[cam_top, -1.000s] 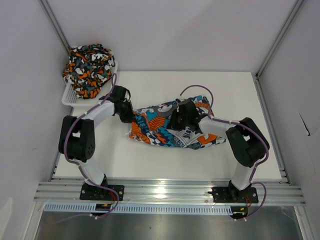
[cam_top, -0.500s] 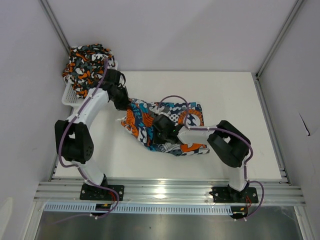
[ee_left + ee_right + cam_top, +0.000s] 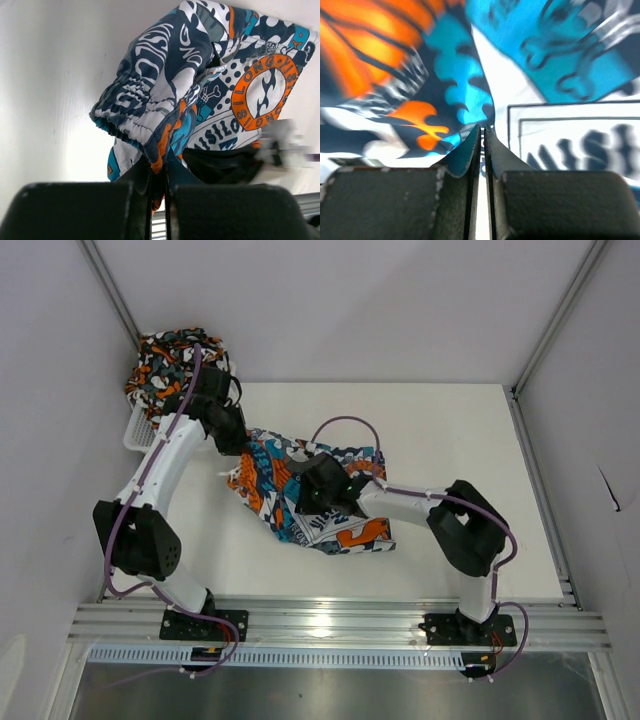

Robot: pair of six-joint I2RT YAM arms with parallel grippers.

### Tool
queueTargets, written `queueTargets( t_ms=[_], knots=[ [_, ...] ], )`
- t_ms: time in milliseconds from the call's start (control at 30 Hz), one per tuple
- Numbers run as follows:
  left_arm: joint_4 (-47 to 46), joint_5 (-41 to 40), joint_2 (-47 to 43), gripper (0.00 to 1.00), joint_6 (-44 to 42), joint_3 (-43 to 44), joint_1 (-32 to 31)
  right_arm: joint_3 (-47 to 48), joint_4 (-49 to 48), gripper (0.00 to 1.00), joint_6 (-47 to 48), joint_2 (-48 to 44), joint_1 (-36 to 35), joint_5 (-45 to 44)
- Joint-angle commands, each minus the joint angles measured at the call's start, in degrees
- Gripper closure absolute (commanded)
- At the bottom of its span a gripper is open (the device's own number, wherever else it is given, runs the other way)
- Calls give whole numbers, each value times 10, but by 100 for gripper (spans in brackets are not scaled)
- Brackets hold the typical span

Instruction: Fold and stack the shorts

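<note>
Left gripper (image 3: 159, 172): pinching the shorts (image 3: 262, 475).
Right gripper (image 3: 482, 137): pinching the same cloth.
Advice: match edges, even tension, lay flat.

Top view looks down from behind; both wrist views press close on patchwork shorts (image 3: 262, 480)

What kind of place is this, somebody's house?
Probably a robot test booth, not a house: a left arm and right arm bolted to metal rails, plain white walls close around, and a white table with patchwork shorts and a basket.
</note>
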State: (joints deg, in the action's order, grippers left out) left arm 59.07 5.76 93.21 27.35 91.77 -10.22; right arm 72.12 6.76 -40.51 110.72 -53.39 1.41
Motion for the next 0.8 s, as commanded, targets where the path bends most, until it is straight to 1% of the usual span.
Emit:
queueTargets(
  t_ms=[0, 167, 300, 433, 633, 767],
  knots=[
    [25, -19, -15, 100, -19, 33, 4, 9, -8, 92, -4, -66, 38, 31],
    [33, -31, -6, 100, -21, 46, 4, 29, -6, 93, -2, -66, 77, 49],
    [30, -40, -12, 100, -23, 46, 3, 60, -10, 94, 0, -32, 111, 61],
    [32, -44, -12, 100, -27, 50, 3, 95, -21, 95, 0, 7, 128, 74],
    [37, -43, 10, 100, -31, 61, 4, 132, -61, 96, -15, 64, 144, 79],
    [38, -40, 20, 100, -31, 63, 3, 134, -145, 96, -34, 92, 152, 89]
  ],
)
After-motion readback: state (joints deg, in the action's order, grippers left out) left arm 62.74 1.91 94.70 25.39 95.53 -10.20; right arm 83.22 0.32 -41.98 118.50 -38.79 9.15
